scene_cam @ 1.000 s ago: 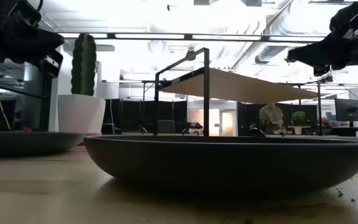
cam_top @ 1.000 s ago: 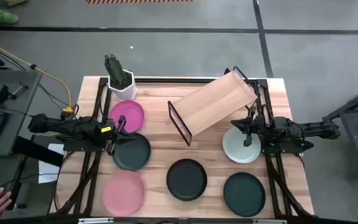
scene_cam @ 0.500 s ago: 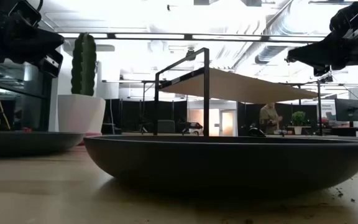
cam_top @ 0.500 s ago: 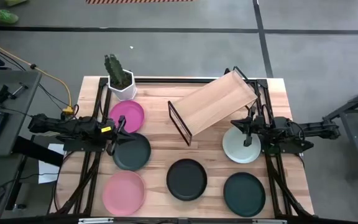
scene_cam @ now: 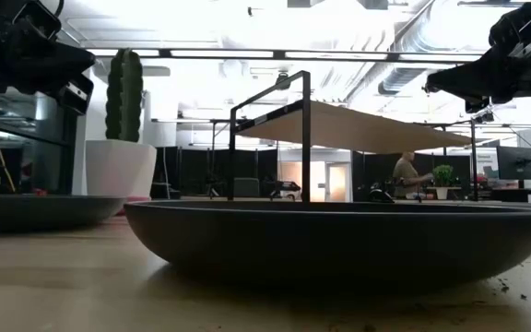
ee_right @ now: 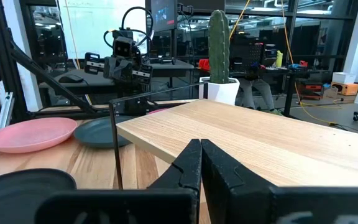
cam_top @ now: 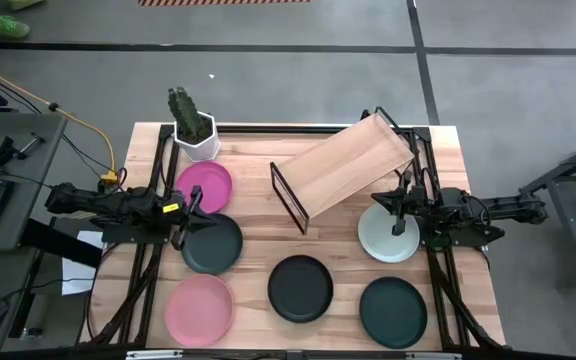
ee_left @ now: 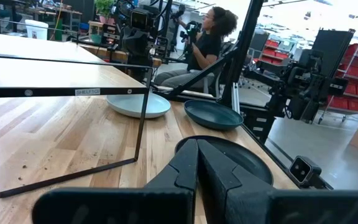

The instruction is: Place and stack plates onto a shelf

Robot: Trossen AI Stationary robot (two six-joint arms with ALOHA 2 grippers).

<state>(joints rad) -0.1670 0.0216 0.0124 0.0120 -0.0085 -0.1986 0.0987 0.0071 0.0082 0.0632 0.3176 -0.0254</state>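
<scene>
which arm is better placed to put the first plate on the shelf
Right, probably. The right gripper hovers over the pale mint plate, right beside the shelf. The left gripper sits over a dark plate, farther from the shelf.

A bare light wooden shelf on black wire legs (cam_top: 346, 169) sits skewed; six round plates, seemingly all unstacked, lie flat around it on the table.

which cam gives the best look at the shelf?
High view: the whole shelf shows from above, sitting at an angle on the table, no plates on it. Low view catches only its underside and black frame behind a dark plate. Left wrist view shows one end of the frame; right wrist view shows part of the board.
</scene>
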